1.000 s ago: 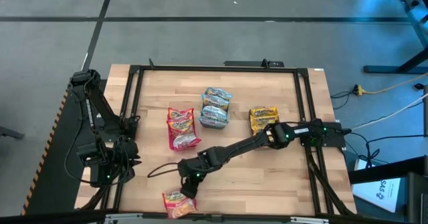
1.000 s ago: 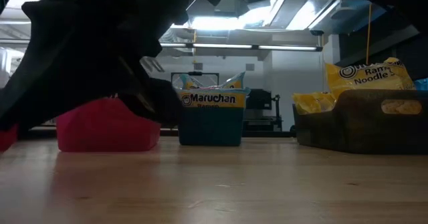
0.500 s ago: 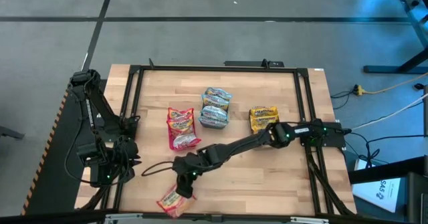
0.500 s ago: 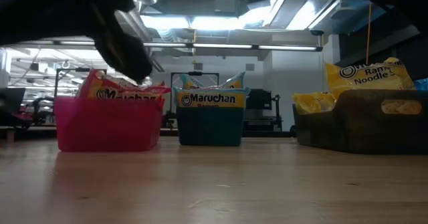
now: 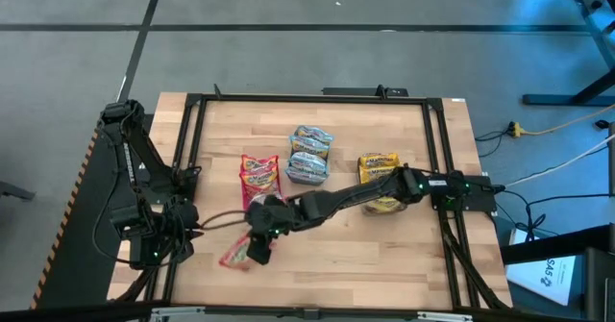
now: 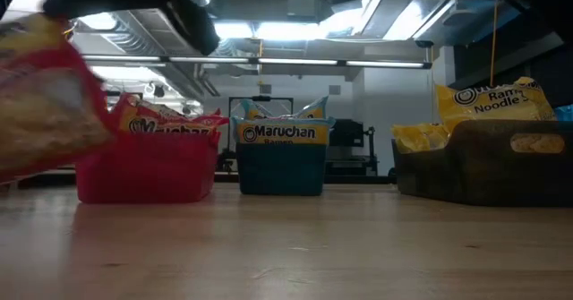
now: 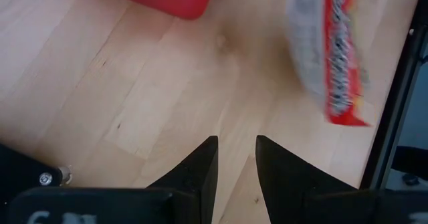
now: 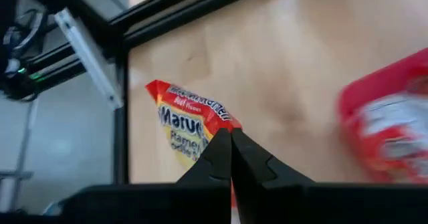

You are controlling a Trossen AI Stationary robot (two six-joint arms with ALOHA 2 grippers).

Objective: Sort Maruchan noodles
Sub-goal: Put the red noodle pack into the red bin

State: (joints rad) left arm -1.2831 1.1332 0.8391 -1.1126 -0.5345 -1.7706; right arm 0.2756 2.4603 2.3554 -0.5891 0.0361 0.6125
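overall, the wooden worktop (image 5: pixel 384 255) carries a red bin (image 5: pixel 261 184), a teal bin (image 5: pixel 309 155) and a dark bin (image 5: pixel 380 173), each holding maruchan packets. the right tool (image 5: pixel 256 251) reaches across near the left front, its fingers pressed together on a red packet (image 5: pixel 233 256) lifted off the wood. the left tool (image 7: pixel 236 158) rests at the left edge, fingers spread, holding nothing.

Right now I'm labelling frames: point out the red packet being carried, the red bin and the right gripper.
red packet (image 8: pixel 190 120), right wrist view, printed face.
red bin (image 6: pixel 143 167), low view, front wall.
right gripper (image 5: pixel 256 253), high view, fingertips.
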